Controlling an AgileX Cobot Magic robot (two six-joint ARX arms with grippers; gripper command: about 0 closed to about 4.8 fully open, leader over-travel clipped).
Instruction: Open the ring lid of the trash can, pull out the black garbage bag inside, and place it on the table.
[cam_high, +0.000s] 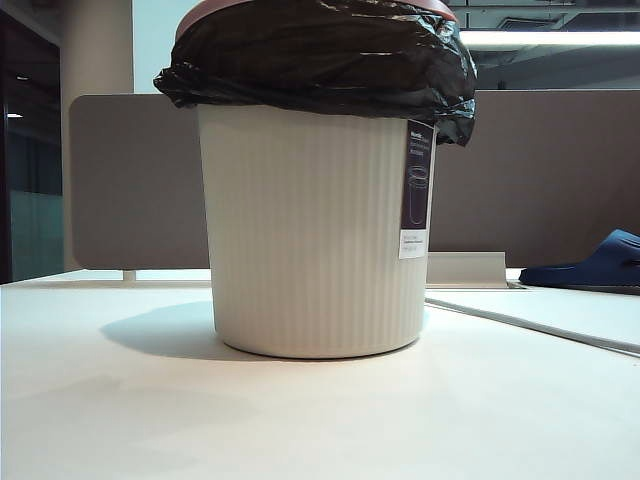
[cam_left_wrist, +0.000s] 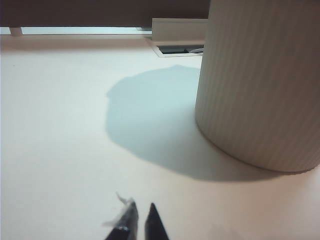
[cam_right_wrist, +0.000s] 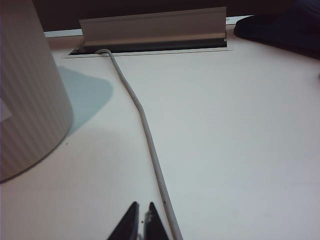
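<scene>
A: Where was the trash can (cam_high: 315, 230) seen?

B: It was stood upright on the table (cam_high: 300, 420), the black garbage bag (cam_high: 320, 55) folded over its rim and pinned under the ring lid (cam_high: 205, 12).

A: And the grippers?

B: The left gripper (cam_left_wrist: 141, 212) was held low over the table near the can, tips together, nothing gripped. The right gripper (cam_right_wrist: 141, 211) was likewise closed, just beside a grey cable (cam_right_wrist: 145, 125).

Behind the desk: I see a grey-brown partition panel (cam_high: 540, 180) running across the back.
Ceiling: a long strip light (cam_high: 550, 38) glows at upper right.
Left side: a pale pillar (cam_high: 95, 50), with a dark window (cam_high: 25, 150) beside it.
Back edge: a raised cable-slot flap (cam_right_wrist: 155, 27), with a grey cable (cam_right_wrist: 145, 125) coming out of the slot.
</scene>
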